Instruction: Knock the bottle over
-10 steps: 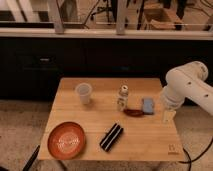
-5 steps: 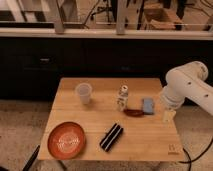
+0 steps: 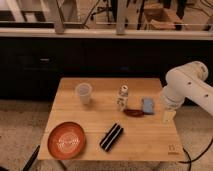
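The bottle [image 3: 122, 97] stands upright near the middle of the wooden table [image 3: 142, 137]; it is slim and whitish with a pale cap and a darker label. My white arm [image 3: 186, 89] reaches in from the right. The gripper [image 3: 167, 116] hangs over the table's right edge, well to the right of the bottle and apart from it.
A translucent plastic cup [image 3: 84, 93] stands left of the bottle. A red bowl [image 3: 66, 140] sits at the front left. A black flat object [image 3: 112, 136] lies at the front centre. A blue sponge [image 3: 148, 104] and a dark red item [image 3: 133, 112] lie right of the bottle.
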`<state>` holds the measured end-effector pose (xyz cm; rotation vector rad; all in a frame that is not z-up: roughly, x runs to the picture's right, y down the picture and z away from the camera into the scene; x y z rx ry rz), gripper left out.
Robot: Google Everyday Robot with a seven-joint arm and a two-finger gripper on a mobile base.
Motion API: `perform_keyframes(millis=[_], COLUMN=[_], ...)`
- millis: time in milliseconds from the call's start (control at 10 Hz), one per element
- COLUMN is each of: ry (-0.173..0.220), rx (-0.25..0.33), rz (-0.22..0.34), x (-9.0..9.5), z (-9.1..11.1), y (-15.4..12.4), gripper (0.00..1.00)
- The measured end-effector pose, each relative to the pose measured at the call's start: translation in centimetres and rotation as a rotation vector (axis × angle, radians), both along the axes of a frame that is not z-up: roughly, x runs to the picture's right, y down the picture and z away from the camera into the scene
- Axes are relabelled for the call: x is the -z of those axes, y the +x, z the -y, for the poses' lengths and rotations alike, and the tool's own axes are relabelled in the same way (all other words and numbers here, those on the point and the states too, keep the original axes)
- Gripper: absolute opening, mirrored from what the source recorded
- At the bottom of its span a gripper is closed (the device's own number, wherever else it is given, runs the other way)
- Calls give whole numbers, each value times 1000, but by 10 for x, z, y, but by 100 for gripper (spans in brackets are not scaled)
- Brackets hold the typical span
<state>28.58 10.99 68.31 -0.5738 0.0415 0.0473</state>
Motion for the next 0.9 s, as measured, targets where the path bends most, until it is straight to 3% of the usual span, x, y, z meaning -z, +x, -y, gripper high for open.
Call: perform_keyframes(millis=[500, 900], ry=[4, 18], rx=[14, 87], rz=[-2, 27], x=[-3, -22], z=[0, 8], y=[-3, -56], gripper=[80, 80])
